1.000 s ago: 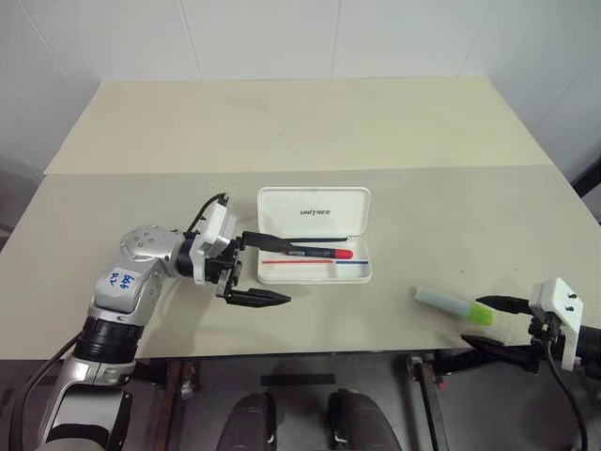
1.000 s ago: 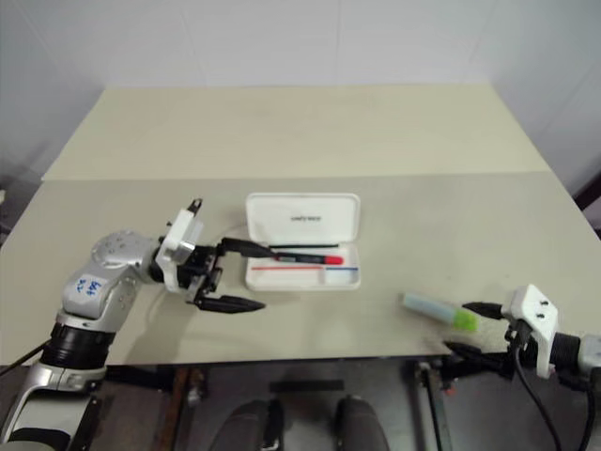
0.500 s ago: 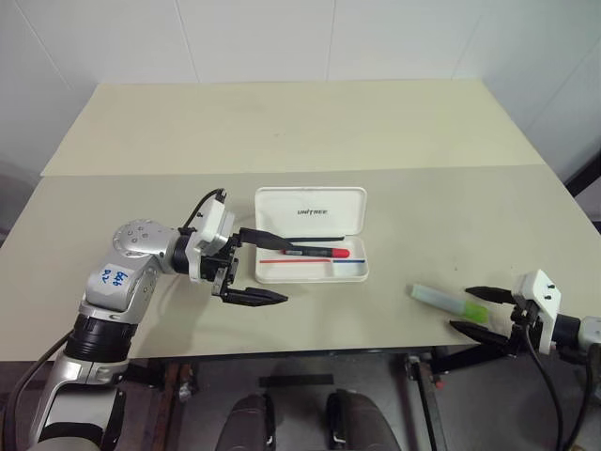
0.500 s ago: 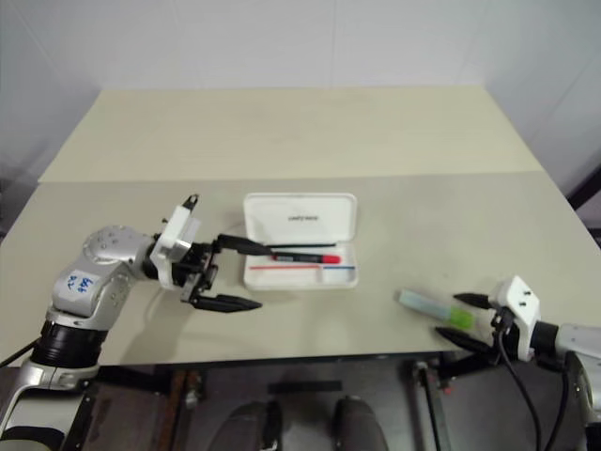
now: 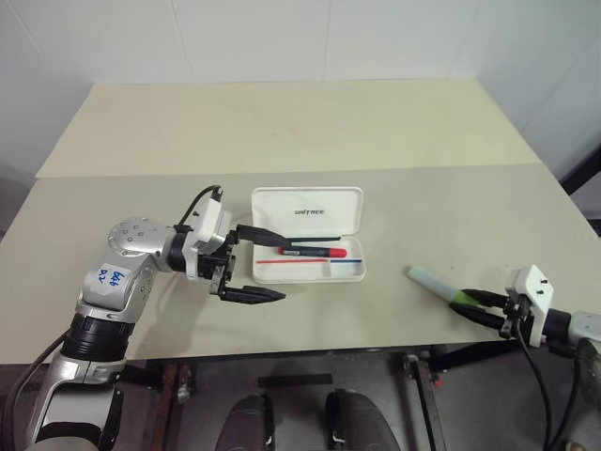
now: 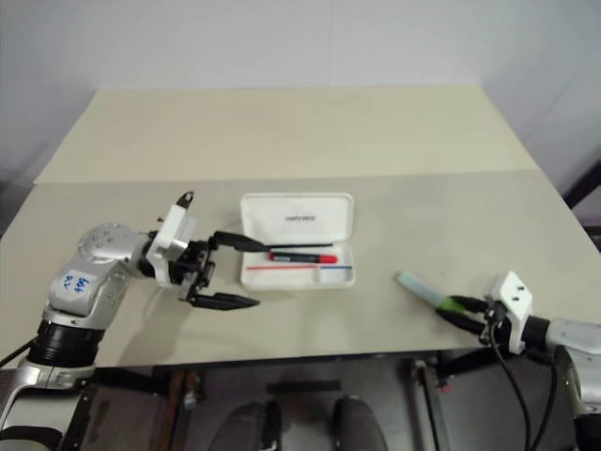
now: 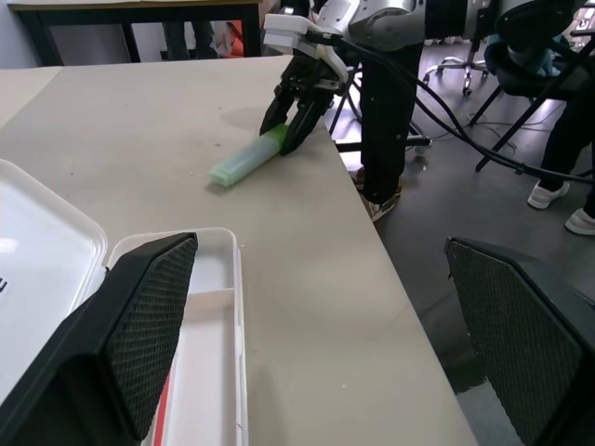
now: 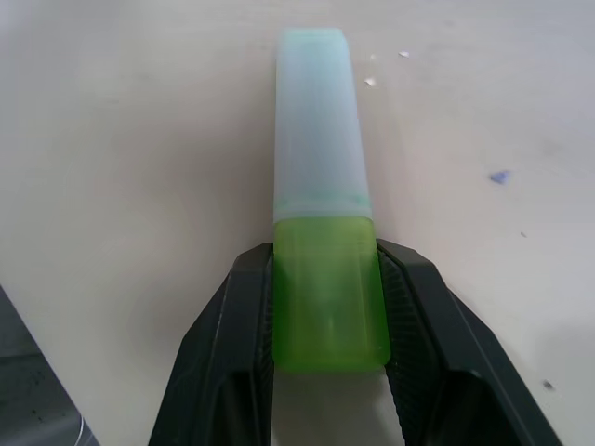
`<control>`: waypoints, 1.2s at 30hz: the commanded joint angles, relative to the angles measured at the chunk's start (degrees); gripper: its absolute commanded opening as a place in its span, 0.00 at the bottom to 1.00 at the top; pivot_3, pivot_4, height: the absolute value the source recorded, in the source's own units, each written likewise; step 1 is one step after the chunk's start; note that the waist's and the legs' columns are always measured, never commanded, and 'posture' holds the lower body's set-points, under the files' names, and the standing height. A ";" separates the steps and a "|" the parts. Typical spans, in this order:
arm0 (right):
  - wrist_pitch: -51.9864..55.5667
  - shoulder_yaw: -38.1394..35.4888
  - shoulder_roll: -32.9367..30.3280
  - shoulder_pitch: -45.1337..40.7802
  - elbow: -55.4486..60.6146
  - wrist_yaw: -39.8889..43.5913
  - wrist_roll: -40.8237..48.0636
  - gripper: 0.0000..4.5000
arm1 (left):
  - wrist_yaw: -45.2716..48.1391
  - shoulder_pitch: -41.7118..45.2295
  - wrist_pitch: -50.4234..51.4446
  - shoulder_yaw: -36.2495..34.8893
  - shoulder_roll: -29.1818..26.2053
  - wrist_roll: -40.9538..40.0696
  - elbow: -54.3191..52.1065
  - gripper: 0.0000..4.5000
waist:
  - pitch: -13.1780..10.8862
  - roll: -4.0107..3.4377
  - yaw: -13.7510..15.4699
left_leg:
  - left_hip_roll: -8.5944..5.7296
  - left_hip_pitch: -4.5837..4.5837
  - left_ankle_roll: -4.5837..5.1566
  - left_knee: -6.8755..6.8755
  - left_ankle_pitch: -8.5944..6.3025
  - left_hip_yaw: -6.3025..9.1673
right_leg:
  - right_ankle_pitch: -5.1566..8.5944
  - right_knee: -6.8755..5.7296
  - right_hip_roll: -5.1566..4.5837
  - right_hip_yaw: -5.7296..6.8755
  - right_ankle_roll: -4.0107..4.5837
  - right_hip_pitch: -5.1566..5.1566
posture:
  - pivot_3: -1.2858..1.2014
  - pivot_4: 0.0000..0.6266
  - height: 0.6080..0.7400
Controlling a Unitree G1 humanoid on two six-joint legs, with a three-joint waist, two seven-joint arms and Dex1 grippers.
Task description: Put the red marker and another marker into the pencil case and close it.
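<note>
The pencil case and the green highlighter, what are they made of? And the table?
The pencil case looks like hard white plastic: smooth, rounded corners, slightly shiny. The green highlighter seems plastic too: a cloudy, see-through body and a glossy lime cap. The table looks like matte beige board, perhaps laminate; its core can't be told.

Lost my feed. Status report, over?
Right gripper shut on highlighter cap. Left gripper open beside open pencil case, red marker inside. Path clear.

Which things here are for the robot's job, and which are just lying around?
For the job:
- slim black marker with red cap
- chunky mint-green highlighter with lime cap
- white plastic hinged pencil case

Just there:
- beige table
- black office chairs
</note>
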State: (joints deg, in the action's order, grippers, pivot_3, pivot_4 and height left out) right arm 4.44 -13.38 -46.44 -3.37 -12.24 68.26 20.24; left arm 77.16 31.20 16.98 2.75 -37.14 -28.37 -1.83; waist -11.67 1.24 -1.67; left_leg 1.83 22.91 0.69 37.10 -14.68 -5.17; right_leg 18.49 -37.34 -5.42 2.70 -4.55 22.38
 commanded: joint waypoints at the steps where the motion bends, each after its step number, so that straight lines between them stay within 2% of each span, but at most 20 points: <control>1: 1.76 1.05 0.07 -3.48 5.49 -0.38 1.53 0.32 | -0.17 0.43 -2.61 -2.30 -1.32 0.72 0.78 1.00 | -0.02 -0.03 -0.13 | 0.00 0.01 0.00 0.00 0.01 -0.02 | 0.00 -0.03 0.00 -0.02 0.00 0.04 | 0.52 0.24 1.00; 8: 8.10 5.50 1.18 -11.63 14.02 -0.71 4.14 0.32 | -0.61 -1.91 -5.48 -5.00 -3.56 1.51 3.12 1.00 | -0.04 -0.06 0.16 | 0.01 0.14 -0.01 -0.04 0.01 0.04 | 0.00 0.04 -0.01 0.05 0.01 0.12 | 0.52 0.24 1.00; 15: 13.49 16.20 7.44 -21.75 19.29 -1.76 2.73 0.32 | -1.58 -7.35 -9.42 -9.06 -6.93 2.66 4.84 1.00 | -0.04 -0.06 0.05 | 0.02 0.29 0.05 -0.13 -0.07 0.07 | 0.00 0.28 -0.06 0.10 -0.01 0.18 | 0.52 0.24 1.00; 27: 11.24 31.83 18.49 -36.07 7.90 -0.10 -6.77 0.32 | -3.54 -12.36 -9.71 -12.77 -8.65 1.88 2.87 1.00 | -0.04 -0.07 -0.16 | 0.00 0.38 0.13 -0.17 -0.19 0.05 | -0.01 0.46 -0.12 0.12 -0.01 0.22 | 0.52 0.24 1.00; 36: 6.01 33.75 20.64 -40.43 -2.85 3.71 -11.14 0.32 | -5.09 -13.86 -9.27 -13.41 -8.66 1.42 1.12 1.00 | -0.04 -0.07 -0.14 | -0.01 0.39 0.14 -0.17 -0.20 0.01 | -0.01 0.42 -0.12 0.12 -0.01 0.26 | 0.52 0.24 1.00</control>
State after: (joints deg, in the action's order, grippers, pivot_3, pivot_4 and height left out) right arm 12.26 20.32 -26.18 -42.53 -14.53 71.05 9.39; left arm 72.55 17.37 7.64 -9.04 -45.07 -25.71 1.99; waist -11.71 1.17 -1.80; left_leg 1.83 23.30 0.82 36.93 -14.89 -5.16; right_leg 18.48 -36.92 -5.54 2.83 -4.56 22.64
